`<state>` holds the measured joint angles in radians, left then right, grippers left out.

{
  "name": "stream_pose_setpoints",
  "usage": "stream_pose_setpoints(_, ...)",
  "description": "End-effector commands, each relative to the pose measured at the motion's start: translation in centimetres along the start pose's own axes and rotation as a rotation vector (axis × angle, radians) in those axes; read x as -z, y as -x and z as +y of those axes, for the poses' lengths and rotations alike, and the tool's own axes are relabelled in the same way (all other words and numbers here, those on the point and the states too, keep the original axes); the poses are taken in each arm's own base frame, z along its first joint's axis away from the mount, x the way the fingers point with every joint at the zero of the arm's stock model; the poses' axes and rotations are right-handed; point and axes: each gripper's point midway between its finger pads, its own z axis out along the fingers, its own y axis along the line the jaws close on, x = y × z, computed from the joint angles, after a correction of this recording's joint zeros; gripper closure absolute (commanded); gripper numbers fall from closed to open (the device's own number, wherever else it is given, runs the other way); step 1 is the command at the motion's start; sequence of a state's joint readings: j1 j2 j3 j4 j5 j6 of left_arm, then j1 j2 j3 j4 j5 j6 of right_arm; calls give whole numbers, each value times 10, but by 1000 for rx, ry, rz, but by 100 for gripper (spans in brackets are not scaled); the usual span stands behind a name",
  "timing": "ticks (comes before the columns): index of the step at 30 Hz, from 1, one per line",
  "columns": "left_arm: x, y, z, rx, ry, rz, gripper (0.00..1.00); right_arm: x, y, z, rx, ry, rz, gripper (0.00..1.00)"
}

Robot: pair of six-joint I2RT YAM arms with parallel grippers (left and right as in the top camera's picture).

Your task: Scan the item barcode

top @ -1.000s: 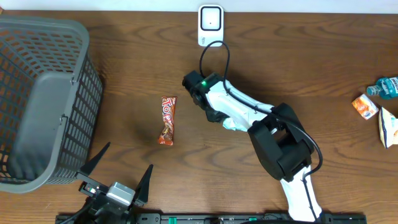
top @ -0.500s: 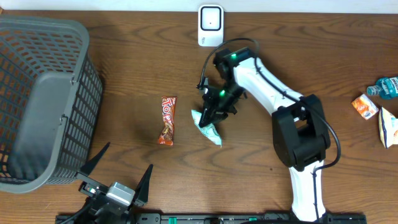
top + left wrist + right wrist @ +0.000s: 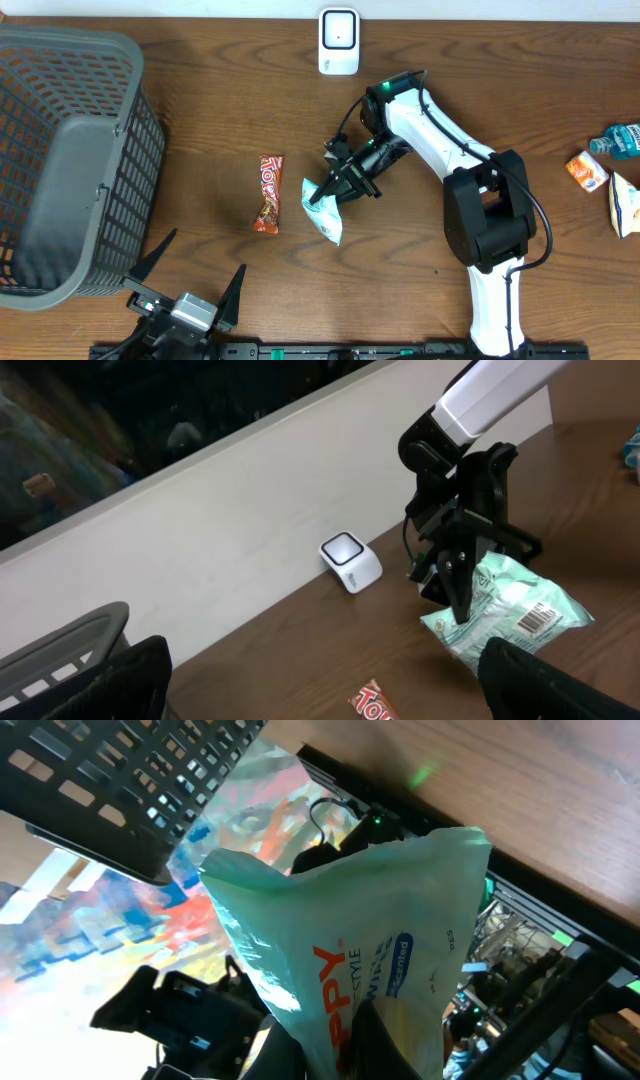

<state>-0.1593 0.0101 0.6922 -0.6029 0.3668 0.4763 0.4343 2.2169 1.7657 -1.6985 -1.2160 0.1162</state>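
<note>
Right jaws clamp green pouch [image 3: 326, 218]. Scanner [image 3: 339, 40] lies beyond it, at bench rear. Left jaws wide, farther off.

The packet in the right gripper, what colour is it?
Pale mint green packet with orange lettering, best seen in the right wrist view.

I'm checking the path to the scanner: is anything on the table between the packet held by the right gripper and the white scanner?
Nothing visible stands between the green packet in the right gripper and the scanner. The candy bar lies off to the side, outside that path.
</note>
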Motion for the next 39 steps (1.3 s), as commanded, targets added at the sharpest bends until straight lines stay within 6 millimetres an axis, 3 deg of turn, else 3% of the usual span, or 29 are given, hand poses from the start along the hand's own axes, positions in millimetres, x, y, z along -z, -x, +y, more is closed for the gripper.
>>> stream_pose_setpoints(1, 1, 1, 0, -12, 1, -7, 2, 4, -7, 14, -4, 49, -4, 99)
stream_pose_setpoints(12, 1, 1, 0, -12, 1, -7, 2, 4, -7, 14, -2, 50, -4, 99)
stream_pose_setpoints(18, 1, 1, 0, -12, 1, -7, 2, 7, -11, 38, 329, 195, -16, 99)
stream_pose_setpoints(23, 1, 1, 0, -12, 1, -7, 2, 6, -11, 38, 361, 189, -18, 99)
stream_pose_setpoints(25, 1, 1, 0, -12, 1, -7, 2, 5, -6, 32, 412, 149, -27, 99)
stream_pose_setpoints(26, 1, 1, 0, -12, 1, -7, 2, 4, 5, 19, 535, 62, -49, 99)
stream_pose_setpoints(30, 1, 1, 0, -12, 0, -7, 2, 4, 29, -14, 641, -179, -80, 99)
stream_pose_setpoints(36, 1, 1, 0, -12, 0, -7, 2, 17, 35, -14, 720, -326, -130, 99)
stream_pose_setpoints(39, 1, 1, 0, -12, 1, -7, 2, 29, 43, 0, 827, -403, -203, 99)
